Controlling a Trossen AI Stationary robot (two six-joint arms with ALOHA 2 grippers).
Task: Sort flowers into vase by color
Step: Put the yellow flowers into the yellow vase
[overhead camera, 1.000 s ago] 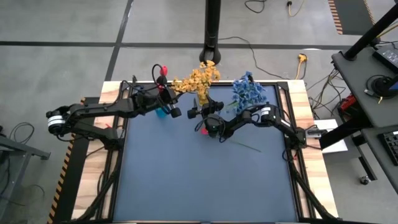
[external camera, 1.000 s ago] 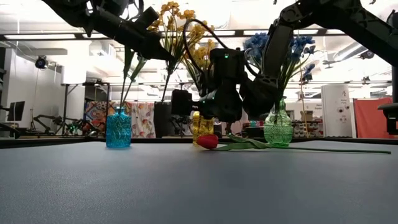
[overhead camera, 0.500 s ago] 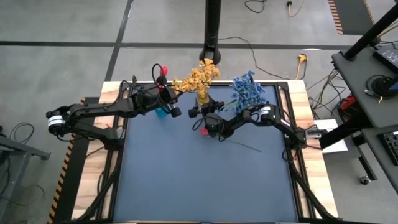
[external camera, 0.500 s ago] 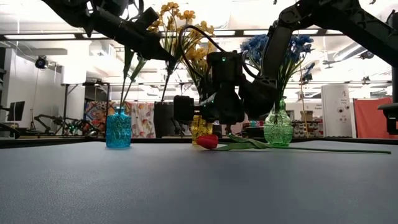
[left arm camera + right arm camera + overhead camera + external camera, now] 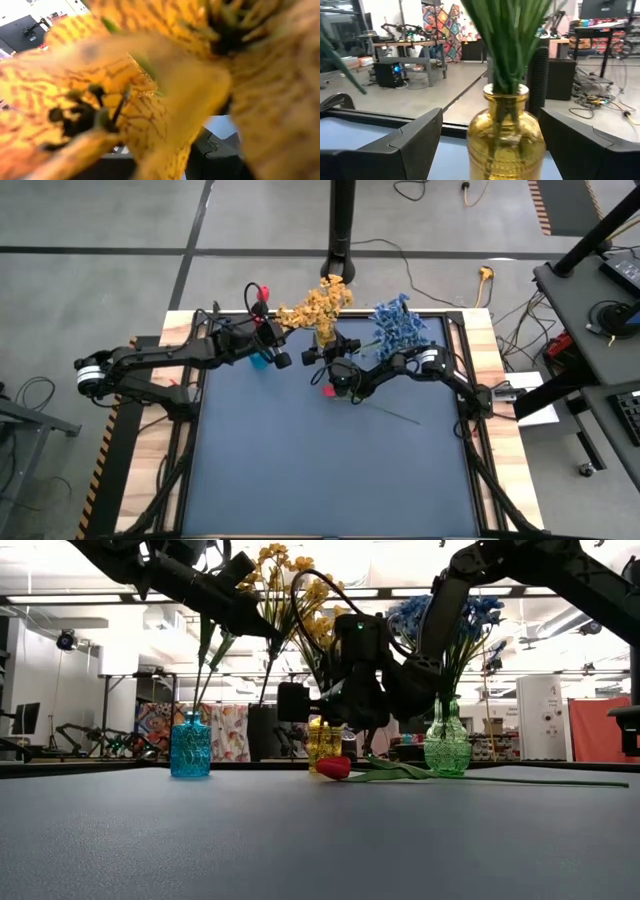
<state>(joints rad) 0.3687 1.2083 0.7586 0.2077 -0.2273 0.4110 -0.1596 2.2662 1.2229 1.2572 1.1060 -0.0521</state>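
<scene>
Fingers (image 5: 415, 142) of the right gripper (image 5: 330, 377) are spread wide, and the yellow vase (image 5: 504, 135) with its green stems is seen between them, farther off, not touched. In the low view this gripper (image 5: 340, 725) hangs just above a red tulip (image 5: 335, 767), which lies on the table (image 5: 320, 470) with its long stem (image 5: 520, 780) stretched toward the green vase (image 5: 447, 752). The blue flowers (image 5: 398, 328) are placed in the green vase, and the yellow flowers (image 5: 318, 307) in the yellow vase. The left gripper (image 5: 275, 345) is held high at the back of the table, above the blue vase (image 5: 190, 745), close to the yellow blossoms (image 5: 150, 90) that fill its wrist view; whether its jaws are open cannot be told. A red bud (image 5: 263, 292) is seen behind the left arm, above the blue vase.
</scene>
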